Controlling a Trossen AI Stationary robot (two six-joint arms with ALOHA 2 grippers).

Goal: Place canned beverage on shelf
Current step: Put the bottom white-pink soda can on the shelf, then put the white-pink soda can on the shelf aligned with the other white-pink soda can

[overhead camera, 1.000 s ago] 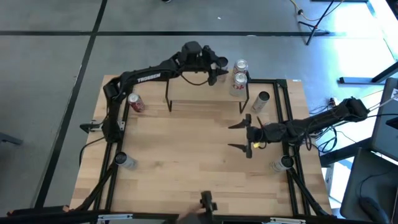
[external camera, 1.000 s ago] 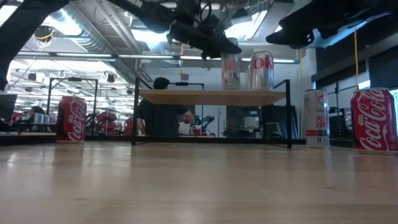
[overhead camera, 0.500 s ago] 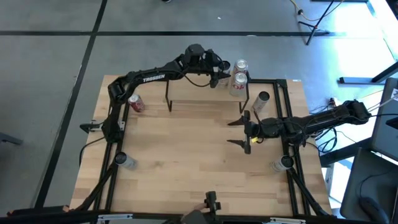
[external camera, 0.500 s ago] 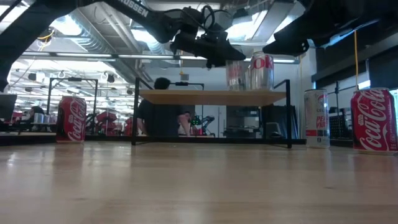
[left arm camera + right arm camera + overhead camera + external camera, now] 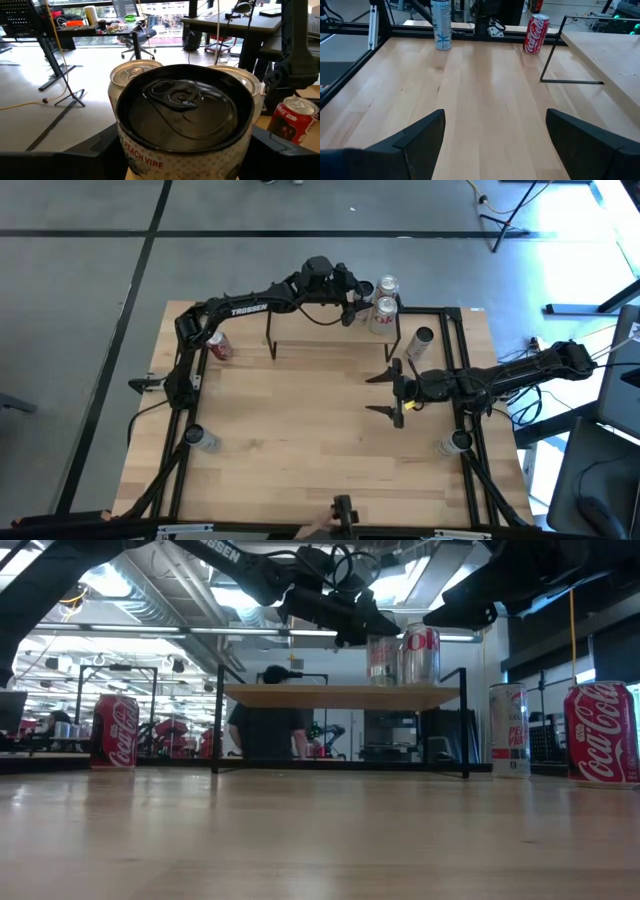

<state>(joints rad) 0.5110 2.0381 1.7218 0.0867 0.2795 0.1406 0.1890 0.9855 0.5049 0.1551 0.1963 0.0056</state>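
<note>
Standing upright between the left gripper's opening fingers on the shelf (image 5: 340, 695) at upper centre of the high view, the canned beverage (image 5: 184, 125) looks rigid, smooth, thin-walled and easily dented, best clasped mid-body.

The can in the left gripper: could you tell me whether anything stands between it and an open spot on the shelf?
No. The peach can now stands on the shelf as the left gripper opens, and two silver cans already stand right beyond it at the shelf's right end. The board on the near side looks bare.
</note>
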